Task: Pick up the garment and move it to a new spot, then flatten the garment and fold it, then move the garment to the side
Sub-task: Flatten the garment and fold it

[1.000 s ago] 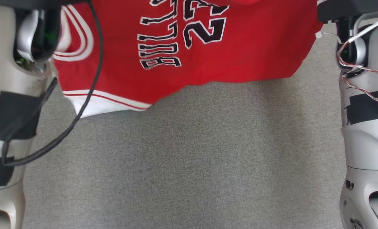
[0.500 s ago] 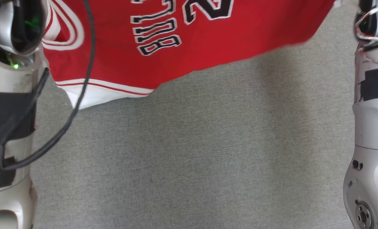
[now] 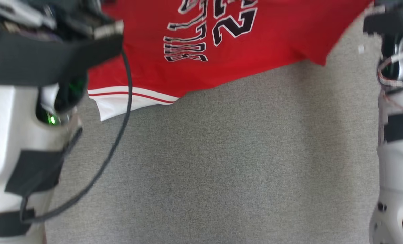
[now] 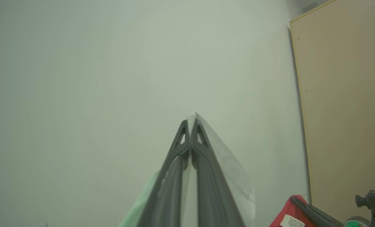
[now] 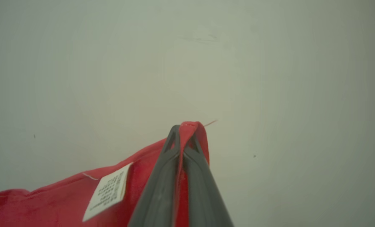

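The garment (image 3: 255, 44) is a red basketball jersey with black lettering and white trim, hanging stretched between my two arms above the grey surface. My left gripper (image 4: 190, 121) is shut on a white edge of the garment (image 4: 231, 170), with fabric pinched at the fingertips. My right gripper (image 5: 185, 127) is shut on a red corner of the garment (image 5: 49, 201), next to a white care label (image 5: 107, 192). In the head view my left forearm (image 3: 18, 142) and right forearm (image 3: 398, 152) flank the jersey, and its upper part is cut off by the frame.
A grey fabric-covered surface (image 3: 221, 162) spreads below the jersey. A black cable (image 3: 120, 128) loops from my left arm across the jersey's white hem. Both wrist views face a pale wall (image 4: 112, 78); a beige panel (image 4: 345, 94) stands to its right.
In the head view my left wrist now shows lower and further right, and the jersey sits a little to the right. Both grips on the fabric hold unchanged.
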You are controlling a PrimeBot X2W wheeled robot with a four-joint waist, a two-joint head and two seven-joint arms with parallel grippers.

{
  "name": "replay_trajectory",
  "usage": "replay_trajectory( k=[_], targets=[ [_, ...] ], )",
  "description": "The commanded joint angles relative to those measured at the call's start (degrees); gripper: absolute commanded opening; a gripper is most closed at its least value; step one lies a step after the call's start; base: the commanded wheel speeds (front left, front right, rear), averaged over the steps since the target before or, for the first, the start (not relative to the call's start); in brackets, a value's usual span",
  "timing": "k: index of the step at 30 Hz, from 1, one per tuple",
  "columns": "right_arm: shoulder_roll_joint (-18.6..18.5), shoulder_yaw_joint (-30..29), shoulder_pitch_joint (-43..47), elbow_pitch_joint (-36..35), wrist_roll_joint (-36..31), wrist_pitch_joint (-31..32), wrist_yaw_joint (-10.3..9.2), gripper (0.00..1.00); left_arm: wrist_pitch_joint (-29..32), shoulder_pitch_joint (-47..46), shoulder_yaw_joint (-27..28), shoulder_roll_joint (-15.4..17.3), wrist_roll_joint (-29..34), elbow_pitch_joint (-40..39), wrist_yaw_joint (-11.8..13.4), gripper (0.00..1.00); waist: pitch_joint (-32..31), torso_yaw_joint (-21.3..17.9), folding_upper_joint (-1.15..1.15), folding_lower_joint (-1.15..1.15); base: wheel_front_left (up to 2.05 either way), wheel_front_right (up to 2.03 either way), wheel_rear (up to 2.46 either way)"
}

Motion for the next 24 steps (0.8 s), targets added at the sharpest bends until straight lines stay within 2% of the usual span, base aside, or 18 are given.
replay_trajectory(
  k=[1, 6, 14, 24],
  targets=[
    [-0.3, -0.1, 1.9, -0.7, 0.5, 0.0, -0.14, 0.0, -0.2, 1.6, -0.2, 0.3, -0.9, -0.6, 0.1, 0.0, -0.8, 0.4, 0.0, 0.0, 0.0, 0.0, 0.0],
    [-1.0, -1.5, 8.6, -4.9, 1.3, 1.6, -0.14, 0.0, -0.2, 7.1, -1.1, 1.3, -2.4, -2.4, 0.1, 0.0, -2.9, 0.9, 0.0, 0.0, 0.0, 0.0, 0.0],
    [0.2, -6.6, 21.5, -14.1, 2.8, 7.2, -0.14, 0.0, -0.2, 17.4, -1.2, 1.8, -4.1, -6.1, 0.1, 0.0, -6.4, 2.0, 0.0, 0.0, 0.0, 0.0, 0.0],
    [6.5, -15.9, 38.0, -27.2, 4.6, 14.5, -0.14, 0.0, -0.2, 32.7, -0.3, 0.6, -5.6, -12.1, 0.1, 0.0, -10.0, 4.2, 0.0, 0.0, 0.0, 0.0, 0.0]
  ],
)
